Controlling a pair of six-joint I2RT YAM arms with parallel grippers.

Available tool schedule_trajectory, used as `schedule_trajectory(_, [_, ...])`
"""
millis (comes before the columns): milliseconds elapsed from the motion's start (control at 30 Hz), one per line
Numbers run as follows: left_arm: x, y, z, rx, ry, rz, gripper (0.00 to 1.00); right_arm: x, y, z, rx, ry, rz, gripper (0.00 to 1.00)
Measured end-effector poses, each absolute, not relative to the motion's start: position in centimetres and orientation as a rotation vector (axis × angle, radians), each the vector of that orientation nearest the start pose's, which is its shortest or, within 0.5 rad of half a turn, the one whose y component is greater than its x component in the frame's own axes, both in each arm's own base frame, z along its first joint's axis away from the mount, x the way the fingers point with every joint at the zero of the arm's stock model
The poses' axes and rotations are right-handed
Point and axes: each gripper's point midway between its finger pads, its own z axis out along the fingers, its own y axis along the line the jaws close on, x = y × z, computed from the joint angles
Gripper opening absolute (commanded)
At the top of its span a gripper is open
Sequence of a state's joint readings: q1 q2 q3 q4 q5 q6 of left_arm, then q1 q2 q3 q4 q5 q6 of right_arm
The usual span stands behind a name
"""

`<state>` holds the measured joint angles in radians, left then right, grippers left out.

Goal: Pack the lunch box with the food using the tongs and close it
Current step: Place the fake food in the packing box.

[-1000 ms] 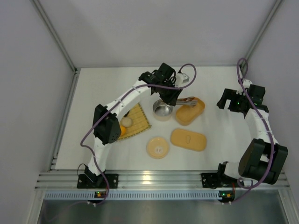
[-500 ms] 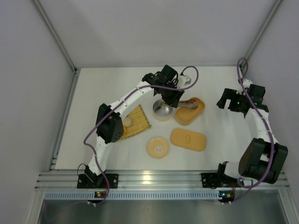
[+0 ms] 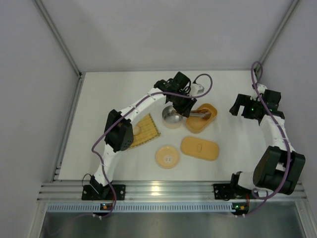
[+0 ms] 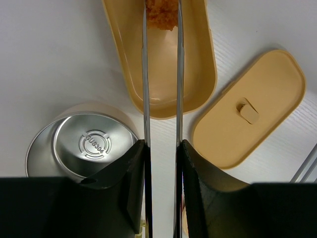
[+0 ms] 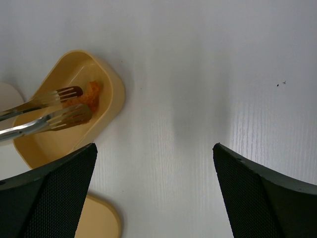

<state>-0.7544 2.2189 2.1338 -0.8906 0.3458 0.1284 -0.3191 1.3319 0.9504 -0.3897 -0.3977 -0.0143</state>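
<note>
The tan-orange lunch box (image 3: 195, 126) (image 4: 198, 74) (image 5: 115, 94) lies open right of a steel bowl. My left gripper (image 3: 184, 103) (image 4: 162, 145) hangs above its near end, shut on the silver tongs (image 4: 144, 74) (image 3: 200, 113) (image 5: 49, 121). The tong arms reach into the box. An orange-tan piece of food (image 4: 161, 12) (image 5: 90, 96) sits between their tips inside the box. The matching lid (image 3: 199, 148) (image 4: 247, 109) lies flat in front of the box. My right gripper (image 3: 238, 108) (image 5: 154, 146) hovers open over bare table to the right. Other food is hidden.
A steel bowl (image 3: 171, 118) (image 4: 84, 146) stands just left of the box. The yellow woven mat (image 3: 145, 130) lies further left, partly under my left arm. A round tan dish (image 3: 168, 156) sits near the front centre. Walls enclose the table's left, back and right.
My left gripper has lowered the tongs slightly, still over the lunch box. The right arm has not moved.
</note>
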Motion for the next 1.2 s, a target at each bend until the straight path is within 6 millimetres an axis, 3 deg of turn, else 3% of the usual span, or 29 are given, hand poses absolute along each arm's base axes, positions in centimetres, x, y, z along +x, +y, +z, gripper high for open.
schedule_trajectory(333, [35.0,-40.2,13.6,1.236,2.297,-0.667,0.51,35.1,-4.4,13.9,0.154,2.284,0.299,0.99])
schedule_trajectory(667, [35.6,-40.4,14.5,1.226,2.271,-0.65,0.48,35.1,-4.3,13.9,0.151,2.282,0.306,1.0])
schedule_trajectory(800, [35.9,-40.3,16.3,1.217,2.227,-0.635,0.46,35.1,-4.2,13.9,0.147,2.281,0.314,1.0])
schedule_trajectory(1000, [35.8,-39.4,21.5,1.193,2.117,-0.611,0.47,35.1,-4.1,14.0,0.144,2.28,0.32,0.99])
schedule_trajectory(1200, [34.7,-36.3,26.7,1.14,2.04,-0.609,0.47,35.1,-4.1,14.0,0.144,2.28,0.322,0.99])
